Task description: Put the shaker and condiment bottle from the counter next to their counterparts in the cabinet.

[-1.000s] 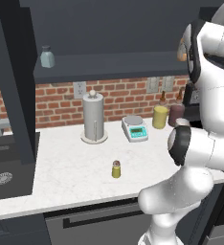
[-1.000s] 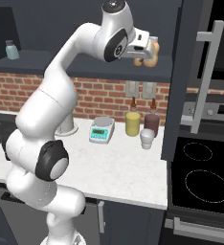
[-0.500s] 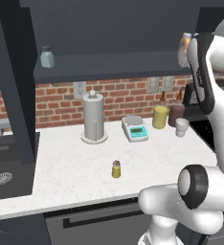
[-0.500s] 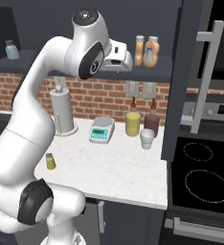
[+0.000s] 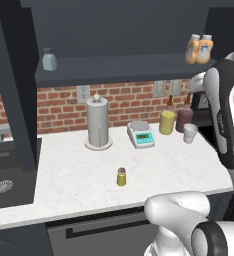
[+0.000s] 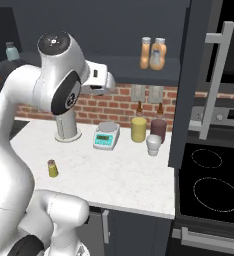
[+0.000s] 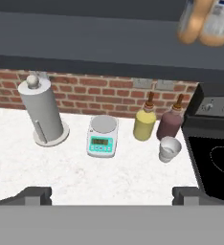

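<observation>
Left base view: a large dark slate-grey cabinet with a long flat shelf board hangs above a white marble-look counter backed by red brick. On the shelf's right end, two small orange bottles with white labels and grey caps stand side by side, touching or nearly so; which is the condiment bottle from the counter cannot be told. A pale blue-grey shaker with a grey cap stands alone at the shelf's left end. On the counter, a grey paper-towel roll on a round stand sits near the wall, a small teal-and-white kitchen scale beside it. The small stubby yellow-olive shaker with a dark cap stands alone on the counter's open middle. In the hand view, the two-finger gripper has its jaws spread wide, holding nothing.
</observation>
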